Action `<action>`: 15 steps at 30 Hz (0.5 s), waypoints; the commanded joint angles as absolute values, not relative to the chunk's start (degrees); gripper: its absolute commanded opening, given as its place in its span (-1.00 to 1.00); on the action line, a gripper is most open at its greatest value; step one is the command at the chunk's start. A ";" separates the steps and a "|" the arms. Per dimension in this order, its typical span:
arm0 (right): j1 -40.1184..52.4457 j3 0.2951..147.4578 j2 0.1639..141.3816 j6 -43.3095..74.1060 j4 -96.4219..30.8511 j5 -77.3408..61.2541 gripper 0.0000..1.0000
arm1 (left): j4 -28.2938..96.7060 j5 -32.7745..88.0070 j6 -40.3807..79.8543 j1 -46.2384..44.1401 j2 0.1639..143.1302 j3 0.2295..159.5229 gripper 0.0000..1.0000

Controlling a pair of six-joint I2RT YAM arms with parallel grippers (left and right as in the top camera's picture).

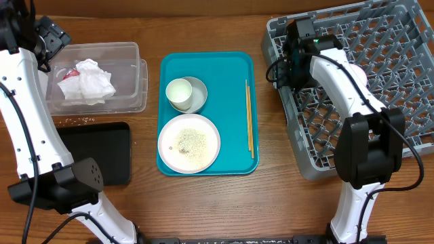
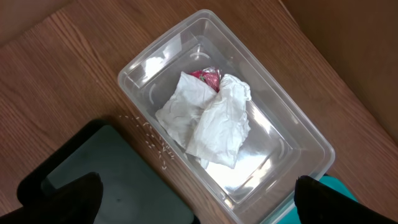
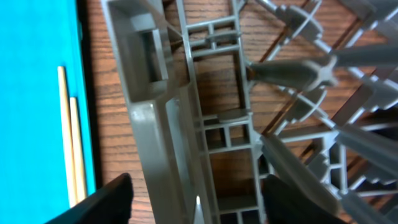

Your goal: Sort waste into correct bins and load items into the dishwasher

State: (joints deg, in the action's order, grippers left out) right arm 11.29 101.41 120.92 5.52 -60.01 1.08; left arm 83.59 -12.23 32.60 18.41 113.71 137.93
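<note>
The clear tub (image 1: 135, 81) at the back left holds crumpled white napkins (image 1: 89, 81) and a red wrapper scrap (image 1: 68, 76); the left wrist view shows the tub (image 2: 298, 124), napkins (image 2: 211, 118) and scrap (image 2: 208, 76). My left gripper (image 1: 51, 41) (image 2: 199, 211) hangs open and empty above the tub's near corner. The white plate (image 1: 203, 129) carries rice (image 1: 190, 142). The white cup (image 1: 179, 93) overlaps the grey bowl (image 1: 200, 91). My right gripper (image 1: 291, 61) (image 3: 199, 205) is open and empty, straddling the left wall of the grey dish rack (image 1: 380, 41) (image 3: 161, 124). The pinkish bowl is in the dish rack, partly hidden by my right arm.
The black tray (image 1: 95, 152) (image 2: 118, 180) lies in front of the tub, with loose rice grains (image 1: 74, 120) (image 2: 152, 140) on the wood between them. Plate, cup and bowl rest on a teal tray (image 1: 234, 74) (image 3: 31, 93) with wooden chopsticks (image 1: 249, 118) (image 3: 71, 149) at its right side.
</note>
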 commanded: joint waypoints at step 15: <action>11.94 97.32 119.59 19.81 -51.48 1.48 -0.58 | 83.57 -12.38 31.92 18.35 114.10 137.84 1.00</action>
